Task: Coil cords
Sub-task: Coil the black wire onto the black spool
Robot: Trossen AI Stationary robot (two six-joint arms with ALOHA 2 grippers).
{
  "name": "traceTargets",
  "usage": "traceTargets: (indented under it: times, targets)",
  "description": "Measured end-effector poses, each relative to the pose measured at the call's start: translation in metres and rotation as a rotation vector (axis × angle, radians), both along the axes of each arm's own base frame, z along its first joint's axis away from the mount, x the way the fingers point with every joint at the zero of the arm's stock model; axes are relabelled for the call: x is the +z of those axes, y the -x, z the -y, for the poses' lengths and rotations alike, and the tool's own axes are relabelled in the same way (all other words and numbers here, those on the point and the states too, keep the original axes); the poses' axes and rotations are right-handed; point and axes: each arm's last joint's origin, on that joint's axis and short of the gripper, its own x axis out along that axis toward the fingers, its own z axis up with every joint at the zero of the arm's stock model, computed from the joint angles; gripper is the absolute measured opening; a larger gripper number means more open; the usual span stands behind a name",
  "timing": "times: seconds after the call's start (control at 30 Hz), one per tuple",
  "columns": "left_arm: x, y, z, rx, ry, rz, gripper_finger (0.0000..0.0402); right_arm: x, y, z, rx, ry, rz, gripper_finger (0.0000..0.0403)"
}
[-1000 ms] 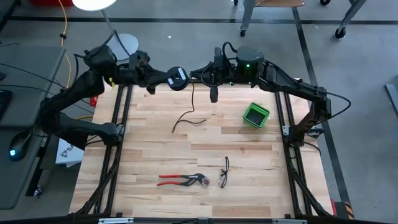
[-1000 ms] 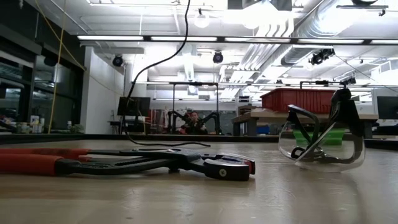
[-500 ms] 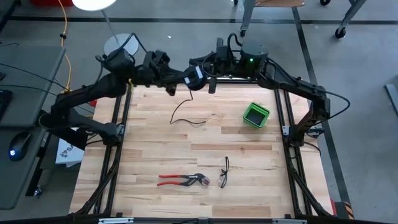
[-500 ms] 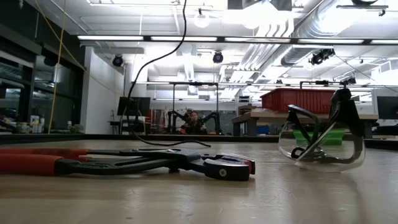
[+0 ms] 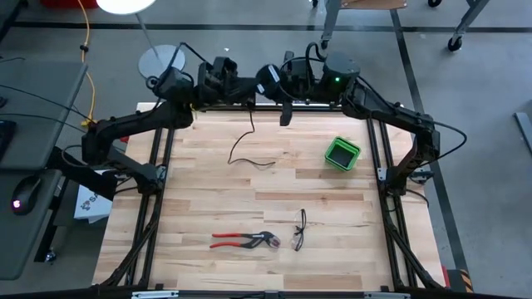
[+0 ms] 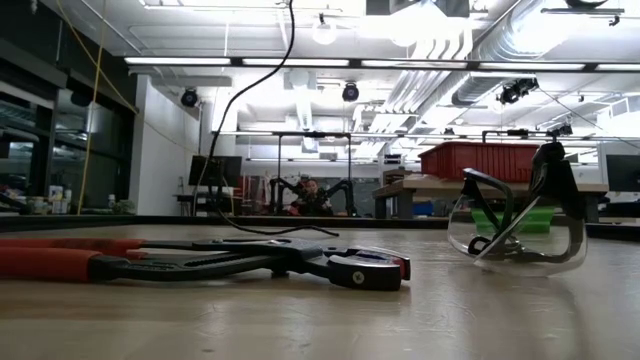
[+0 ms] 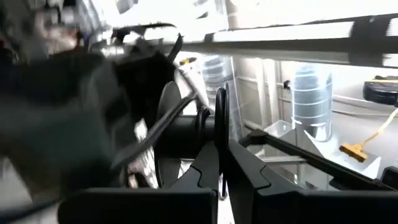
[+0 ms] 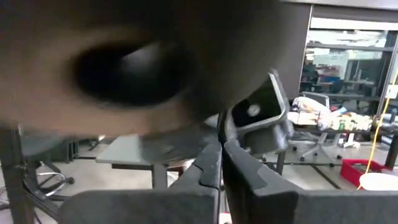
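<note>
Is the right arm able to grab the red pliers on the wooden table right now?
Probably yes, but not at once. The right gripper hangs at the far edge beside the round black reel, while the red-handled pliers lie at the near end. Nothing blocks the bare wooden table between them.

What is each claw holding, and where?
Left claw grips the small round black reel by one flange's rim; its thin black cord dangles; right claw is shut on the reel or its cord.

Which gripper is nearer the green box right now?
Right. The right gripper hangs at the table's far edge, nearer the green box; the left gripper holds the reel beyond it.
</note>
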Motion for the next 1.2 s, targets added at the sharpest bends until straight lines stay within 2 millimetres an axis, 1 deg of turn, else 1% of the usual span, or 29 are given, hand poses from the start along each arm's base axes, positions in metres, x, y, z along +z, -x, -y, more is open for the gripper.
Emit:
traceTargets:
  times: [0.13, 0.4, 0.6, 0.7, 0.87, 0.97, 1.07, 1.2]
  targets:
    - [0.005, 0.005, -0.009, 0.1, -0.067, 0.034, 0.0003, 0.0, 0.0, 0.0, 0.002, -0.015, -0.004, 0.0001]
    - [0.039, 0.023, -0.014, 0.221, -0.197, 0.126, 0.0002, -0.002, -0.002, -0.002, 0.019, -0.04, -0.016, 0.0]
    - [0.046, 0.025, -0.016, 0.234, -0.26, 0.067, 0.0001, -0.001, -0.001, -0.004, 0.031, -0.084, -0.005, 0.0006]
    - [0.05, 0.027, -0.015, 0.217, -0.277, 0.077, 0.0001, -0.003, -0.002, -0.006, 0.026, -0.086, -0.028, 0.0035]
    - [0.056, 0.029, -0.01, 0.181, -0.291, 0.084, 0.0001, -0.008, -0.003, -0.006, -0.059, -0.06, -0.073, 0.012]
    - [0.057, 0.03, -0.009, 0.191, -0.309, 0.087, 0.0001, -0.008, -0.003, -0.008, -0.133, -0.052, -0.073, 0.0163]
    - [0.057, 0.029, -0.01, 0.197, -0.316, 0.084, 0.0001, -0.007, -0.004, -0.014, -0.189, 0.007, -0.075, 0.0187]
    - [0.056, 0.028, -0.008, 0.204, -0.323, 0.073, 0.0001, -0.007, -0.008, -0.019, -0.212, 0.022, -0.057, 0.0192]
